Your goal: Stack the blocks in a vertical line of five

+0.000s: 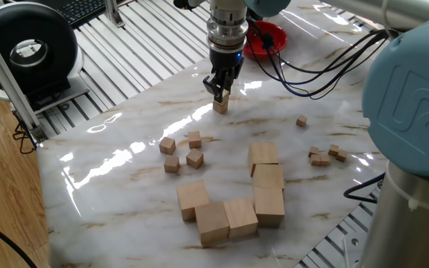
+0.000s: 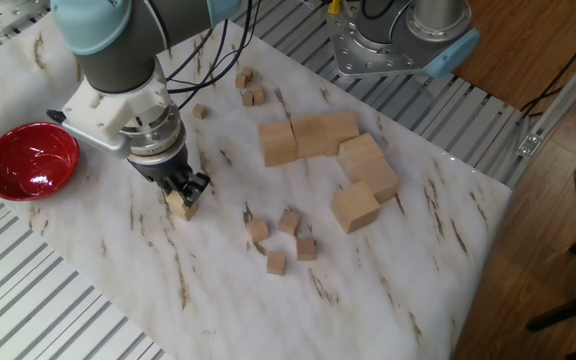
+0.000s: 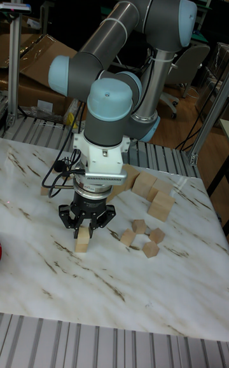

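My gripper (image 1: 220,95) points straight down at the far side of the marble table, its fingers closed on the top of one small light-wood block (image 1: 220,106). That block (image 2: 181,206) sits on top of another small block; in the tall view the block (image 3: 81,243) shows just below the gripper (image 3: 83,232). Several more small blocks lie loose in a cluster nearer the middle (image 1: 194,158), (image 2: 289,221), (image 3: 138,225), apart from the gripper.
Several large wooden cubes (image 1: 268,179) sit grouped toward the near right. Tiny cubes (image 1: 319,158) lie scattered at the right. A red bowl (image 2: 28,160) stands beyond the gripper. The table edge (image 1: 51,186) drops off at the left.
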Robot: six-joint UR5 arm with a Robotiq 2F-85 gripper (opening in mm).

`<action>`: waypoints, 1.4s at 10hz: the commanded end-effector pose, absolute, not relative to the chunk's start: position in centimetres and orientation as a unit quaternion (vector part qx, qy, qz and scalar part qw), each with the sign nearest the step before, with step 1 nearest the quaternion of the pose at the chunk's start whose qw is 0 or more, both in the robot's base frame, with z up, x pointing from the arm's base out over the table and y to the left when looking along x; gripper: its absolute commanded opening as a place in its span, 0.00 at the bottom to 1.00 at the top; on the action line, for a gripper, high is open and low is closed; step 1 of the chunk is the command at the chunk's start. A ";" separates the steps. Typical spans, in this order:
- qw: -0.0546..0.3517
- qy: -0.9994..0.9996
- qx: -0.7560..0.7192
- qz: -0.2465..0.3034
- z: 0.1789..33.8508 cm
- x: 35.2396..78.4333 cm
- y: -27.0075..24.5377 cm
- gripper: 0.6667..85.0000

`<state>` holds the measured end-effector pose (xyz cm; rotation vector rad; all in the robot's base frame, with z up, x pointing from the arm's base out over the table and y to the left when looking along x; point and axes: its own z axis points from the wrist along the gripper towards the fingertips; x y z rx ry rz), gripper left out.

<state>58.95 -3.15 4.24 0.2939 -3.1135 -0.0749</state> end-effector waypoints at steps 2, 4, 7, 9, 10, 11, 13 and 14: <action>0.007 -0.995 0.100 -0.030 4.2 59.0 -3.0 0.38; 0.007 -0.994 0.102 -0.030 4.2 59.0 -3.0 0.40; 0.009 -0.994 0.108 -0.030 4.1 59.0 -3.0 0.43; 0.010 -0.993 0.115 -0.029 4.2 58.9 -3.2 0.45; 0.012 -0.993 0.117 -0.029 4.3 58.9 -3.2 0.47; 0.012 -0.992 0.120 -0.027 4.3 58.9 -3.3 0.49; 0.012 -0.991 0.131 -0.027 4.2 58.9 -3.4 0.54; 0.012 -0.990 0.136 -0.029 4.1 58.9 -3.4 0.58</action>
